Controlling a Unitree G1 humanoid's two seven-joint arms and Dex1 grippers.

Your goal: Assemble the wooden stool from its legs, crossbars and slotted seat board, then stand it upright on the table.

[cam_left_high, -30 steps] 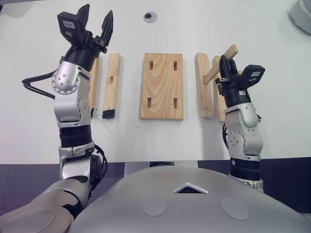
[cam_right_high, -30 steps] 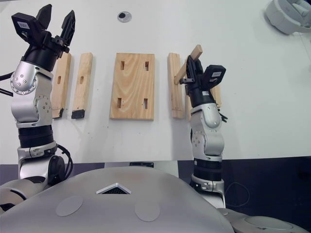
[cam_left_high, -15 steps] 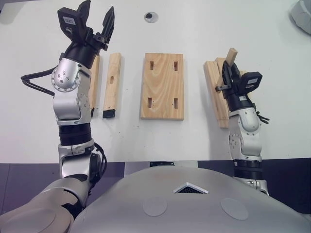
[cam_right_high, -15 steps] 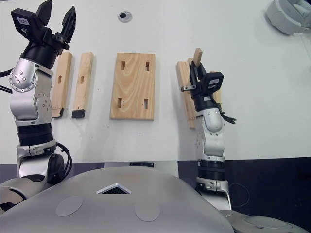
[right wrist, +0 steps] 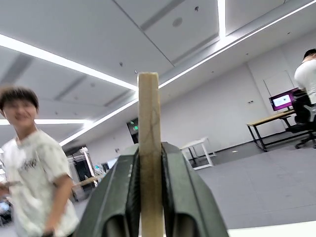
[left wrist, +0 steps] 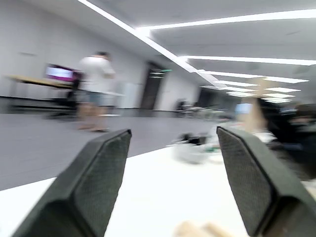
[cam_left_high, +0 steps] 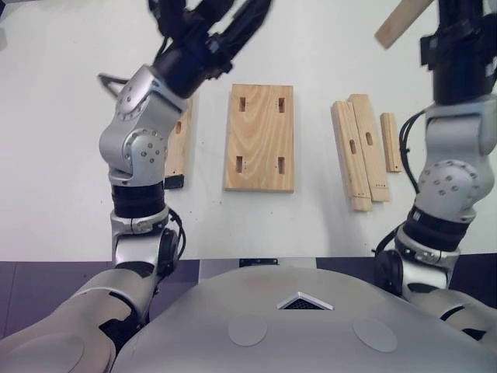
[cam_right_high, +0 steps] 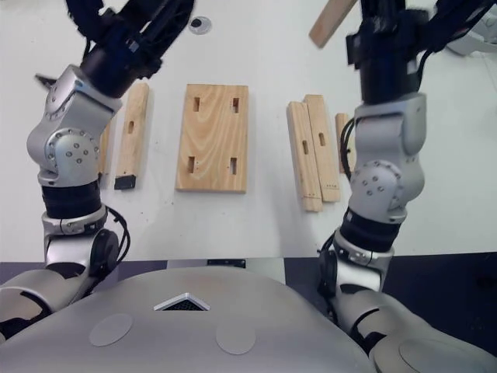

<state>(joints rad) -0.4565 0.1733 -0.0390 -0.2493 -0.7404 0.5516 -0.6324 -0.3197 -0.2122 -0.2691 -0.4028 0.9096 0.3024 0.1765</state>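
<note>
Grips crossbar (right wrist: pixel 149 106) in right gripper (right wrist: pixel 149 148), high at 2 o'clock from board (cam_left_high: pixel 260 137), wood jutting beyond it; holds left gripper (left wrist: pixel 173 134) partly open at 11 o'clock.

The left gripper (left wrist: pixel 174 133) has its two dark, textured fingers (left wrist: pixel 91 185) spread partly apart, with nothing held between them. Beyond the fingers lies the white counter (left wrist: pixel 148 190), on which a blurred pale wooden piece (left wrist: pixel 197 230) rests. Ceiling light strips (left wrist: pixel 237 19) run above the room behind.
</note>
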